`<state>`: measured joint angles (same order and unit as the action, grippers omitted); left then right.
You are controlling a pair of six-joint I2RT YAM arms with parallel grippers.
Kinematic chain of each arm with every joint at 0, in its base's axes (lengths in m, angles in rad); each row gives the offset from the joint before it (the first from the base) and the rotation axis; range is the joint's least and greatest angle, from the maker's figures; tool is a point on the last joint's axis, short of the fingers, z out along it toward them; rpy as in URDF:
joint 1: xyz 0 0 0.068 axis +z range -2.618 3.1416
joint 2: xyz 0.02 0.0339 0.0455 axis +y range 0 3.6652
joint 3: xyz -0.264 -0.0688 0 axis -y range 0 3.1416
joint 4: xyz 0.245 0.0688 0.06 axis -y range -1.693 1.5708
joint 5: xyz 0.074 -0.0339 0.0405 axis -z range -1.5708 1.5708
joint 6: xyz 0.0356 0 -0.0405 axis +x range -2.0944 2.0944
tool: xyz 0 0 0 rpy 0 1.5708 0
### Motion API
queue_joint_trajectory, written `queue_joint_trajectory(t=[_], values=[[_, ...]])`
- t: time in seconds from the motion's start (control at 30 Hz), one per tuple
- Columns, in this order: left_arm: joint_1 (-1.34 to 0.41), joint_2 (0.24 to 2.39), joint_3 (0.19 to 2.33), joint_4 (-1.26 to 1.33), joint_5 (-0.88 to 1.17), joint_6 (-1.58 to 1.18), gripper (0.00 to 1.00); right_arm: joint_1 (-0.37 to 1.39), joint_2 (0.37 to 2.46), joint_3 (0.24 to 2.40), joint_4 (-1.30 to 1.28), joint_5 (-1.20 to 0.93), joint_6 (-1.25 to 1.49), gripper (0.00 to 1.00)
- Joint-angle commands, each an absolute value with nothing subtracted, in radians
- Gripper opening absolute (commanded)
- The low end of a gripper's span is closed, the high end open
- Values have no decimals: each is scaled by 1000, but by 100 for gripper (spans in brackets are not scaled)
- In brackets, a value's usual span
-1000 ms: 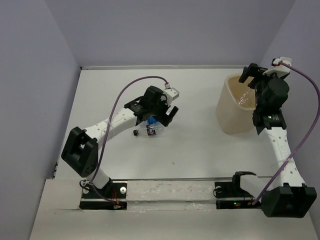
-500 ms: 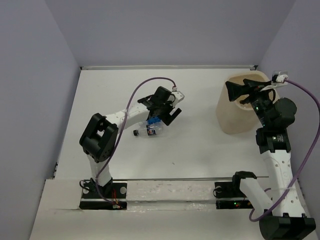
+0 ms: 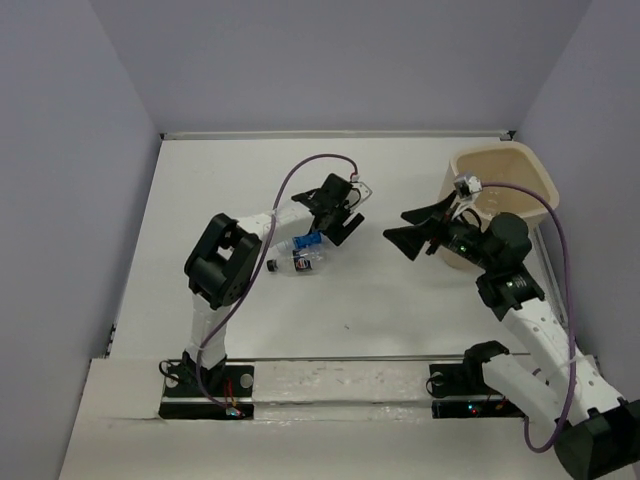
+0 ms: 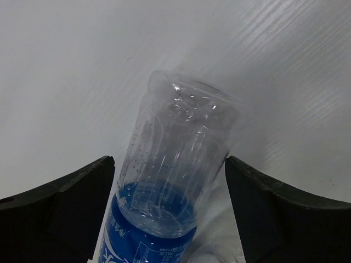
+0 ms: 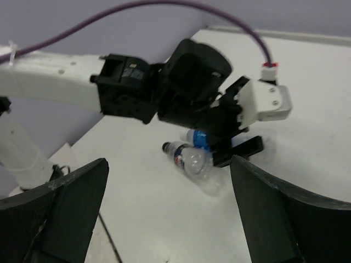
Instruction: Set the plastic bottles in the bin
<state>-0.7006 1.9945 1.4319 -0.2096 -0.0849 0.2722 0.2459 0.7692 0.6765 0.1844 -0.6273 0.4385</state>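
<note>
A clear bottle with a blue label [image 3: 308, 243] lies on the white table between the fingers of my left gripper [image 3: 326, 234]. In the left wrist view the bottle [image 4: 178, 137] sits slantwise between the jaws but the left gripper [image 4: 170, 164] is still wide open and only starting to close on it. A second clear bottle with a dark cap [image 3: 296, 263] lies just in front, touching or nearly touching it. The cream bin [image 3: 500, 150] stands at the right. My right gripper [image 3: 402, 228] is open and empty, left of the bin. Its view shows both bottles: the blue-labelled one [image 5: 201, 138] and the dark-capped one [image 5: 193, 159].
The left arm [image 5: 66, 87] and its purple cable [image 3: 300, 165] cross above the bottles. Lilac walls close the table at the left, back and right. The right arm's forearm [image 3: 510, 270] lies in front of the bin.
The right gripper has swung from above the bin down and left to the table's middle. The left arm's elbow has moved right and its gripper has stayed at the blue-labelled bottle.
</note>
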Motion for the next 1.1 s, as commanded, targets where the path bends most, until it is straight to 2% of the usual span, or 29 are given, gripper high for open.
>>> queue_joint_trajectory(t=[0.0, 0.17, 0.33, 0.67, 0.7, 0.9, 1.07], values=[[-706, 1997, 1476, -202, -140, 293, 85, 392, 827, 657, 281, -644, 414, 96], [-700, 1985, 1485, -183, -161, 288, 69, 509, 914, 660, 285, -653, 332, 95], [-652, 1912, 1499, -147, -82, 235, 62, 648, 1069, 750, 177, -638, 133, 95], [-540, 1726, 1482, -65, -40, 97, 61, 747, 1368, 929, 38, -537, -257, 95], [-505, 1686, 1489, -67, -90, 43, 61, 747, 1443, 1027, -39, -514, -317, 97], [-422, 1617, 1508, -115, -178, -84, 61, 747, 1655, 1227, -263, -471, -455, 99], [-350, 1501, 1486, -109, -173, -178, 61, 787, 1807, 1364, -314, -457, -508, 100]])
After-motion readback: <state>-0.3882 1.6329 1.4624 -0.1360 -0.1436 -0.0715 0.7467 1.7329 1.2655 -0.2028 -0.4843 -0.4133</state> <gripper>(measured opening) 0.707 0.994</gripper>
